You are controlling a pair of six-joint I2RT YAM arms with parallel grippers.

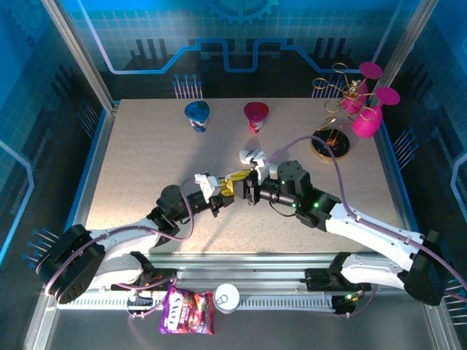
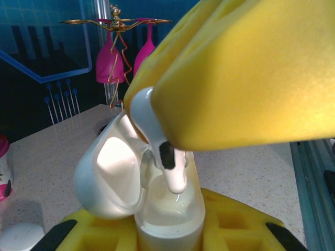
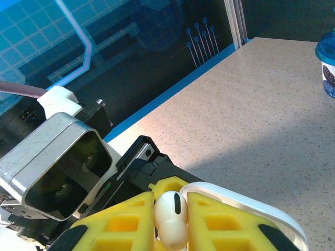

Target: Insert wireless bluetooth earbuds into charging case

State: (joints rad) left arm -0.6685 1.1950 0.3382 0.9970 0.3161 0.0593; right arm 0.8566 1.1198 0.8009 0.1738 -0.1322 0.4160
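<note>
An open white charging case stands upright between the yellow fingers of my left gripper, which is shut on it. Its lid hangs open to the left. My right gripper is shut on a white earbud. In the left wrist view that earbud hangs stem-down from the right gripper's yellow finger, its tip just inside the case's mouth. In the top view the left gripper and the right gripper meet at mid-table. The case's rim lies under the right fingers.
Another white case-like object lies just behind the grippers. A blue cup and a magenta cup stand at the back. Pink wine glasses on a gold rack stand back right. A snack bag lies off the table's near edge.
</note>
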